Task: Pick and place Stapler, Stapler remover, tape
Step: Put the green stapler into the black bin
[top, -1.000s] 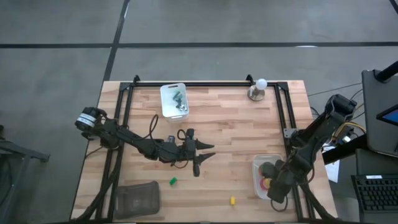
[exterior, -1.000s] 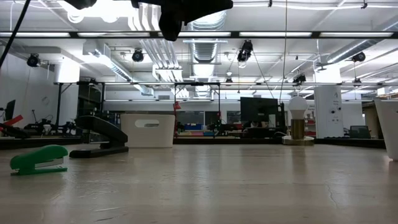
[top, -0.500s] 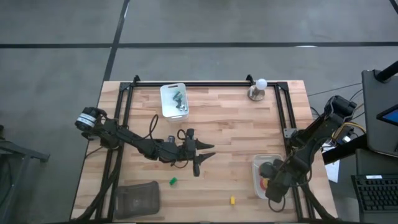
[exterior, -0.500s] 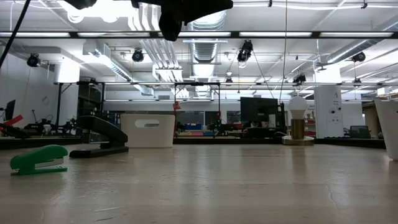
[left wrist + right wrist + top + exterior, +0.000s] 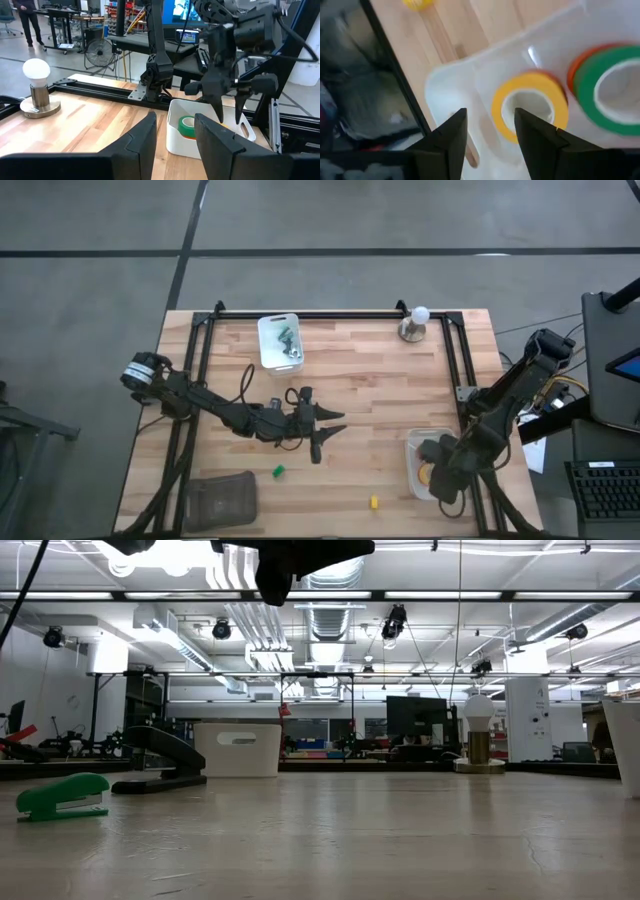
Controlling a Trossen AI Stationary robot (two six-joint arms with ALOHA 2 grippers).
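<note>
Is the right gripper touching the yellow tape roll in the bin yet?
Apart. The left wrist view shows the right gripper, open, hanging above the white bin, clear air under its fingertips; the yellow tape roll lies inside.

We find no legible text, label, brand, number or sign in any view. The lit monitor (image 5: 186, 36) behind the table in the left wrist view shows content too small for us to read, and the distant room fixtures in the low view carry no readable markings.
</note>
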